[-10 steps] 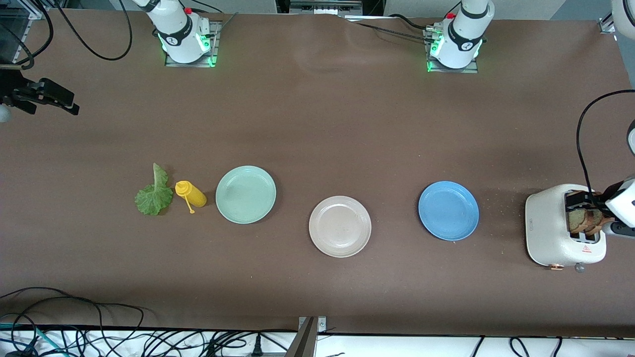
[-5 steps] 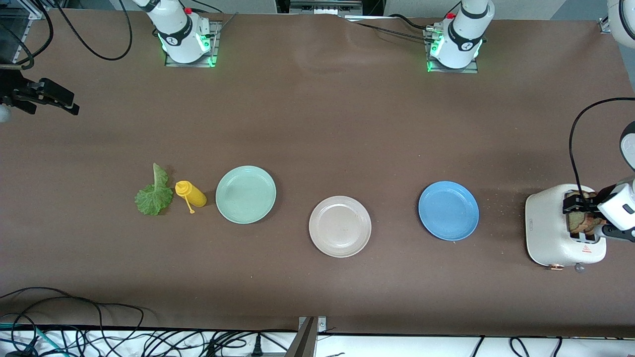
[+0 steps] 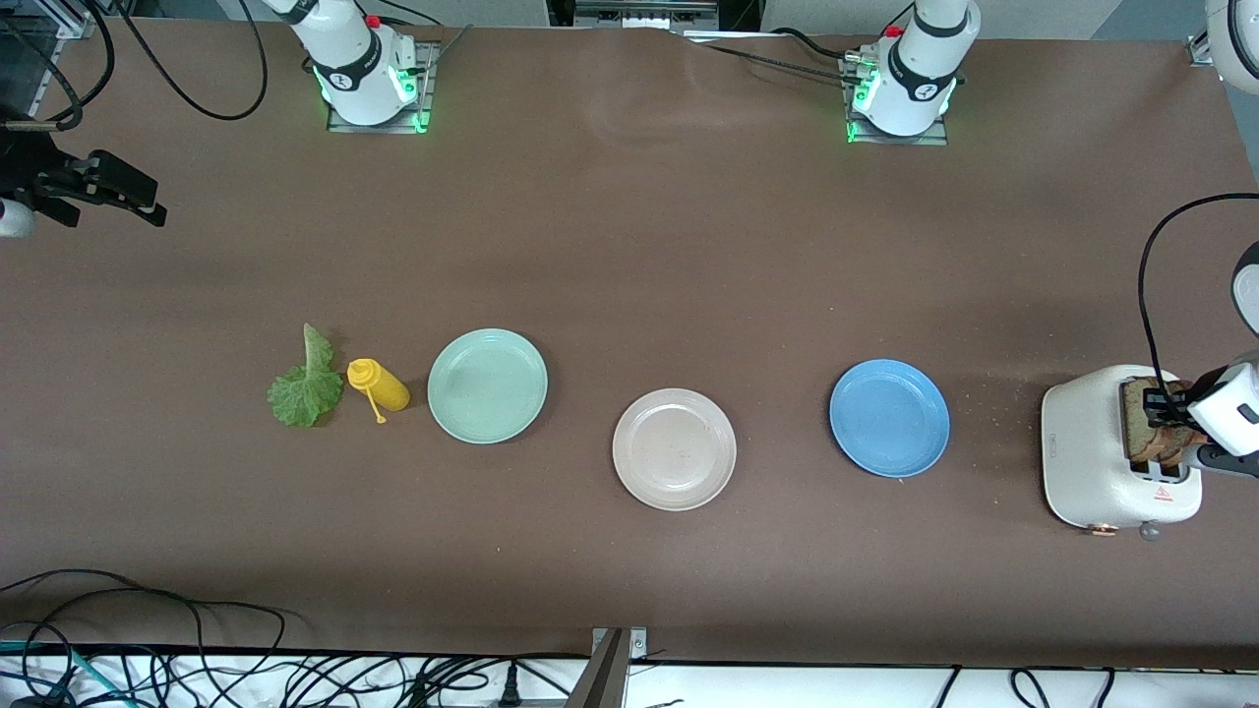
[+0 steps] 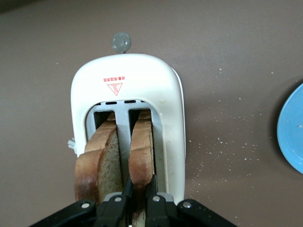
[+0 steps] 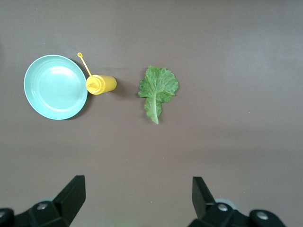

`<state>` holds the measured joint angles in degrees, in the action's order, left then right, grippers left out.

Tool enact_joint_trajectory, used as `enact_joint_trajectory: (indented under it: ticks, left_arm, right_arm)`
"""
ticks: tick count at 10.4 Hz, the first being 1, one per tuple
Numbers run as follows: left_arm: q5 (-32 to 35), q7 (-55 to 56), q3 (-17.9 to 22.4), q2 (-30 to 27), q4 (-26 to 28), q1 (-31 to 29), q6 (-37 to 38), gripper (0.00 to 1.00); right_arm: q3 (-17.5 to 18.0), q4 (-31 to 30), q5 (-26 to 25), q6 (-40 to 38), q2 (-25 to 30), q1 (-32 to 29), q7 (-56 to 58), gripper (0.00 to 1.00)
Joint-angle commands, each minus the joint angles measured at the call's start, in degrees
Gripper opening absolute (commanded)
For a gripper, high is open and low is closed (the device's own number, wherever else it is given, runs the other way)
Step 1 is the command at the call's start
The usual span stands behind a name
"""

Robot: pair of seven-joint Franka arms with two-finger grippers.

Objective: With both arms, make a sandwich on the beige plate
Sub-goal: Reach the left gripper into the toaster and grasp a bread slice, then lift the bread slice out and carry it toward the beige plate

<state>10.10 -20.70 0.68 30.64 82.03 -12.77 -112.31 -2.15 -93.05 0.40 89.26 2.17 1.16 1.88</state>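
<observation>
Two brown bread slices stand in a white toaster point(image 3: 1082, 457) at the left arm's end of the table. My left gripper point(image 3: 1170, 421) point(image 4: 139, 189) is over the toaster, shut on the slice point(image 4: 142, 146) in the slot closer to the blue plate. The other slice point(image 4: 102, 161) stands free beside it. The beige plate point(image 3: 674, 448) lies bare mid-table. The lettuce leaf point(image 3: 303, 388) point(image 5: 157, 90) lies flat toward the right arm's end. My right gripper point(image 3: 138, 197) point(image 5: 137, 196) hangs open in the air over that end, holding nothing.
A yellow squeeze bottle point(image 3: 379, 385) point(image 5: 102, 84) lies between the lettuce and a mint-green plate point(image 3: 487, 385) point(image 5: 54, 87). A blue plate point(image 3: 889, 418) point(image 4: 291, 127) sits between the beige plate and the toaster. Crumbs dot the table by the toaster.
My left gripper's fingers came down over the toaster and closed on one bread slice. The right gripper shifted slightly and stays open.
</observation>
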Motion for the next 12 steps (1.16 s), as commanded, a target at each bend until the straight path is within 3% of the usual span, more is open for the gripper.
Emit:
enact_joint_trajectory:
  ticks: [1, 6, 8, 10, 12]
  left_arm:
    - [2.3, -0.66, -0.15, 0.3, -4.31, -0.07, 1.03, 0.0]
    - [1.07, -0.58, -1.11, -4.63, -10.81, 0.02, 13.91, 0.0]
    - [-6.62, 2.04, -1.21, -4.71, -14.43, 0.81, 20.09, 0.0]
    - [-12.27, 15.09, -1.91, -4.8, -14.44, 3.87, 20.99, 0.0]
    - [-18.32, 31.42, -6.1, -4.72, -13.57, 6.52, 21.6, 0.0]
  right_arm:
    - [-0.14, 0.33, -0.48, -0.4, 0.47, -0.01, 0.67, 1.0]
    - [-0.67, 0.33, 1.45, -0.4, 0.2, -0.19, 0.06, 1.0]
    - [-0.49, 0.33, 1.36, -0.49, 0.38, -0.19, 0.58, 1.0]
    - [-1.02, 0.33, 4.5, -0.4, 0.03, -0.45, 0.49, 1.0]
    - [-1.37, -0.11, 4.61, -0.58, -0.06, -0.28, 0.41, 1.0]
